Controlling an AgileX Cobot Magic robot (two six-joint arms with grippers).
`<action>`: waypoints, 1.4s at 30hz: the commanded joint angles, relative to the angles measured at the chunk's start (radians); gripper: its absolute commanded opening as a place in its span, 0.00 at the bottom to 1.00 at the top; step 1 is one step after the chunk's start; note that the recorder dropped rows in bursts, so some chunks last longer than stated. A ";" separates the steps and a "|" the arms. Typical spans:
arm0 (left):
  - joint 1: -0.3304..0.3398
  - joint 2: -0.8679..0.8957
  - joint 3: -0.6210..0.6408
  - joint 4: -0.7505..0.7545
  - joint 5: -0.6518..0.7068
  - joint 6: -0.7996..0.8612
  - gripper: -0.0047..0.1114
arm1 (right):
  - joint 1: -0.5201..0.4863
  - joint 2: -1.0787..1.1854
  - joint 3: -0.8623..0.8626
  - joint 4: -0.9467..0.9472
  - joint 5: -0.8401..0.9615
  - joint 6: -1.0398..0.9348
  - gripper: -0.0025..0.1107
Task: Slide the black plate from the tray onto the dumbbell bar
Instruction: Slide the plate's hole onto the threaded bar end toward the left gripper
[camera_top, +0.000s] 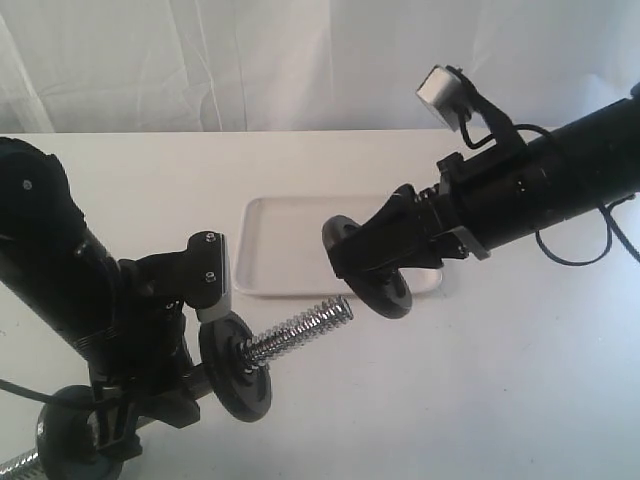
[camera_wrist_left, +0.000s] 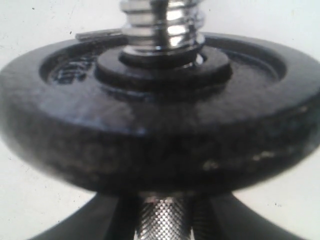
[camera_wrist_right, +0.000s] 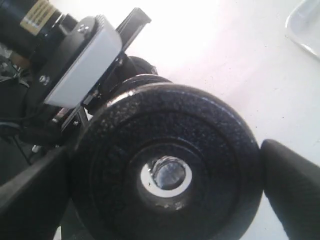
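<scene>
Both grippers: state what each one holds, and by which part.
The right gripper holds a black plate by its rim, clamped across opposite edges. The left gripper holds the dumbbell bar by its knurled part.

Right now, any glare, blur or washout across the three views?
Exterior view: soft, white tray faint against the table. Left wrist view: loaded plate blurred at near rim, glare on bar threads. Right wrist view: table blown out, held plate sharp, fingers blurred.

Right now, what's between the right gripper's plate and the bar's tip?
Nothing. The exterior view shows only a short bare gap between the held plate and the bar tip. The right wrist view shows that tip through the plate's hole.
</scene>
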 joint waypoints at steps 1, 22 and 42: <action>-0.007 -0.040 -0.024 -0.110 0.009 0.003 0.04 | -0.022 0.028 -0.013 0.081 0.026 -0.021 0.02; -0.007 -0.040 -0.024 -0.196 -0.012 -0.063 0.04 | -0.020 0.062 0.022 0.153 0.026 0.006 0.02; -0.007 -0.040 -0.024 -0.198 -0.027 -0.081 0.04 | -0.018 0.066 0.068 0.211 0.026 0.005 0.02</action>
